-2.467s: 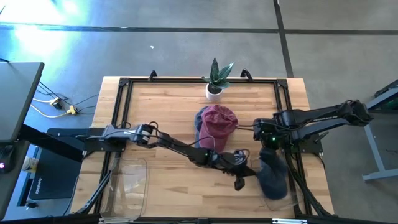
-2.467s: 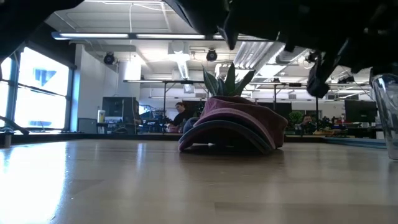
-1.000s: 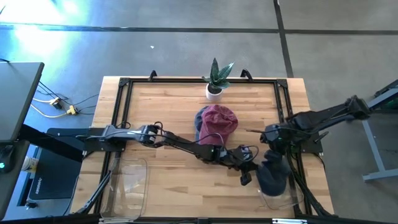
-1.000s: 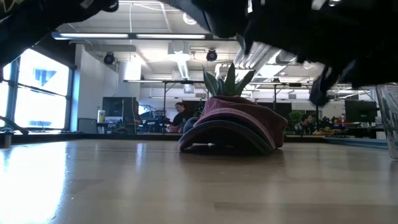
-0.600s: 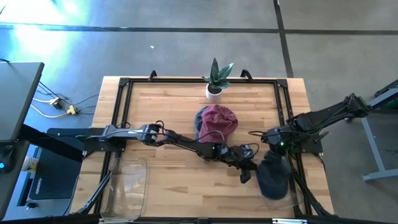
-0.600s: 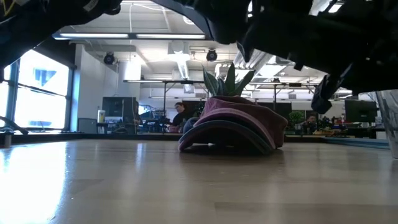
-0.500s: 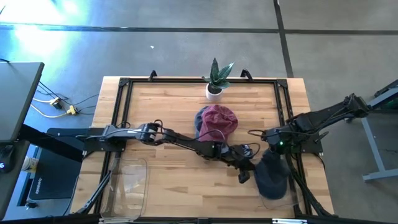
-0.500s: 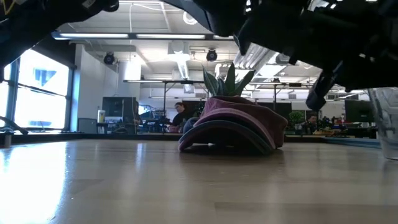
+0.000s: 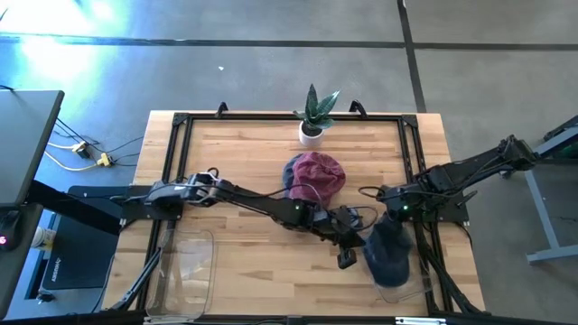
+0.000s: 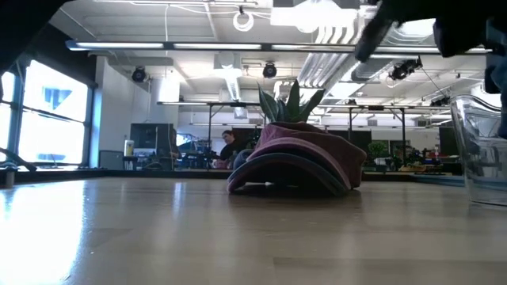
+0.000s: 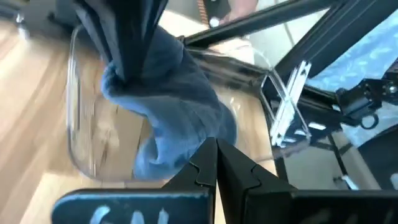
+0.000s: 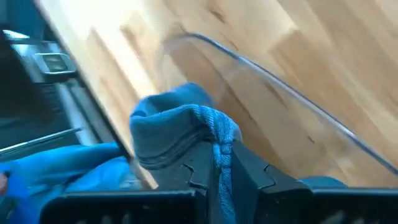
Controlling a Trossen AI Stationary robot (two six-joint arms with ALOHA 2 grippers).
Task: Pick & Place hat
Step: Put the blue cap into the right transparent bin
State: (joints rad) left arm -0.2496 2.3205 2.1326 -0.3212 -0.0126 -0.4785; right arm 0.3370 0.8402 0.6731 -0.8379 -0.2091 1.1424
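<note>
A blue hat [image 9: 388, 253] hangs bunched from my right gripper [image 9: 390, 217], which is shut on it above a clear bin [image 9: 404, 287] at the table's near right. The left wrist view shows the blue hat [image 11: 168, 99] dangling inside the bin's outline [image 11: 74, 124]. My left gripper [image 9: 346, 260] is shut with nothing in it, raised just left of the blue hat. A maroon hat [image 9: 316, 173] lies on top of a dark hat [image 10: 285, 170] at the table's middle. My right gripper pinches a bunched fold of the blue hat's cloth [image 12: 214, 134] between its two fingers, coming from above and slanting down. The hat hangs slack below the fingers, its lower part [image 11: 155, 155] down over the clear bin. Whether it rests on the bin's bottom I cannot tell.
A potted plant [image 9: 312, 116] stands at the far edge behind the hats. A second clear bin [image 9: 185, 271] sits at the near left. A black frame [image 9: 181, 126] runs round the tabletop. Bare wood lies between the hats and the near edge.
My left gripper has risen, out of the low view, and drawn a little toward the table's left, staying shut. My right gripper has turned at the wrist without shifting place, and the hanging blue hat has swung slightly left. In the low view the clear bin has shifted leftward.
</note>
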